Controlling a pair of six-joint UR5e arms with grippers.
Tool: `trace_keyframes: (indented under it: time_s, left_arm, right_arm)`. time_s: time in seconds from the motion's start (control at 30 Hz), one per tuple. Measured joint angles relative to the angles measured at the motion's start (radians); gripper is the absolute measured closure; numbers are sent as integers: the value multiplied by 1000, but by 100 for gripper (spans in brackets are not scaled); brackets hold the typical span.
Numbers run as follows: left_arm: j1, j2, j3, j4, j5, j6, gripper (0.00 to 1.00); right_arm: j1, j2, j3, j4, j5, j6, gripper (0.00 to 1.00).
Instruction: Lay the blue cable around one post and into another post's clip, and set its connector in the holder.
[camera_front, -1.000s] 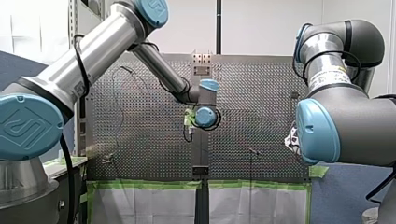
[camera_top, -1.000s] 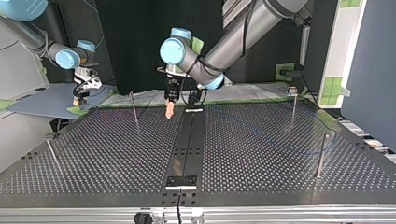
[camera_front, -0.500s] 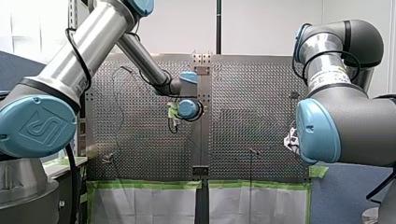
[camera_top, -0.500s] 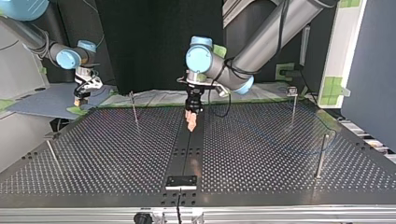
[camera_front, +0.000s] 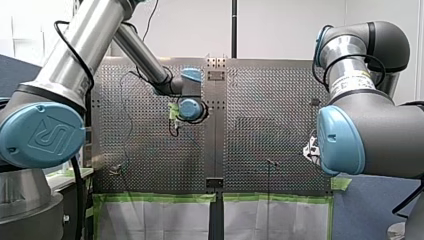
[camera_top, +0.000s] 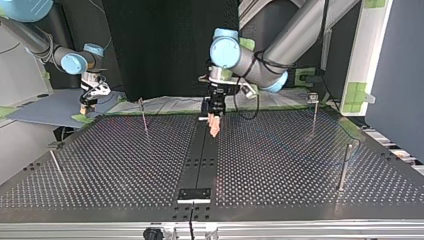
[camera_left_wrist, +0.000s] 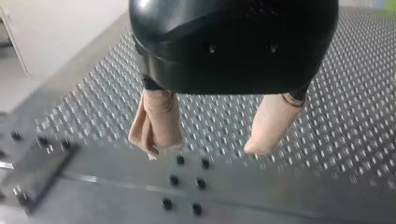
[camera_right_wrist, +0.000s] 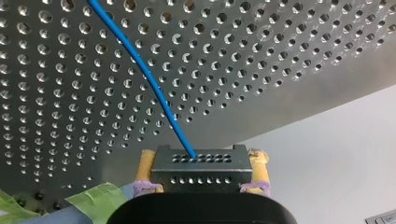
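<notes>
Front view: the perforated table lies beyond my 2 arms. My left arm's wrist hangs just beside the centre strip and hides its own gripper, while my right arm's bulk blocks the view's right side.

Top view: 4 thin posts stand upright, well apart. My left gripper hovers over the strip near the far edge, touching nothing. My right gripper hangs off the table's far left corner.

Left wrist view: the beige fingers are spread wide, nothing between them; a black plate lies off to one side.

Right wrist view: my right gripper is clamped on the black connector (yellow pads at both ends) and the blue cable runs from it out over the holes.
</notes>
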Motion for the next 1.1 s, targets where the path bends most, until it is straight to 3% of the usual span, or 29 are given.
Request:
trace_keyframes:
  time_s: [0.63, 0.83, 1.1]
  left_arm:
    - [-160, 165, -165, 130, -156, -142, 0]
    - [-162, 213, -213, 150, -203, -190, 0]
    - [-132, 280, -280, 193, -271, -257, 0]
  right_arm:
    - [2, 0, -2, 3, 0, 0, 100]
    - [2, 0, -2, 5, 0, 1, 100]
    - [2, 0, -2, 2, 0, 12, 100]
